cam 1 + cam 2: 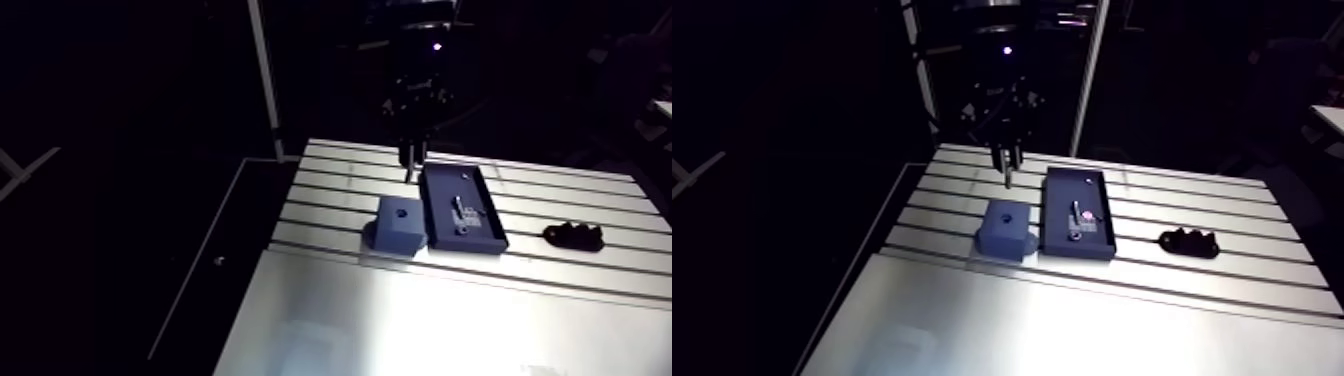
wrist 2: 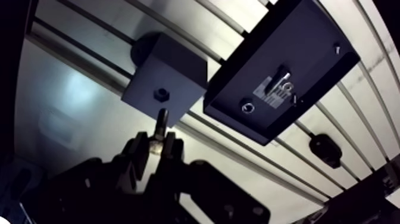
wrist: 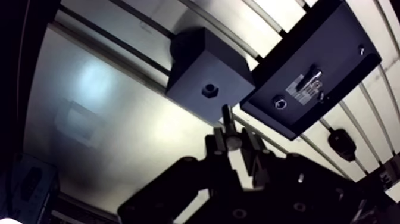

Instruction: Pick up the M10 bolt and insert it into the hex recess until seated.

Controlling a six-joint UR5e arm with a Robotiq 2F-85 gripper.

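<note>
The claw [image 2: 156, 142] is closed on the M10 bolt [image 2: 161, 120], which sticks out past its fingertips and hangs above the table [image 2: 77, 101]. The bolt is near the hex recess [image 2: 161, 93] in the top of the dark block [image 2: 178, 65], but not in it. A dark tray [image 2: 297, 42] with small metal parts lies just beside the block.

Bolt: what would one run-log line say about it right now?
hand: shut on bolt | bolt: held clear of block, not yet in recess | tray: beside block
</note>
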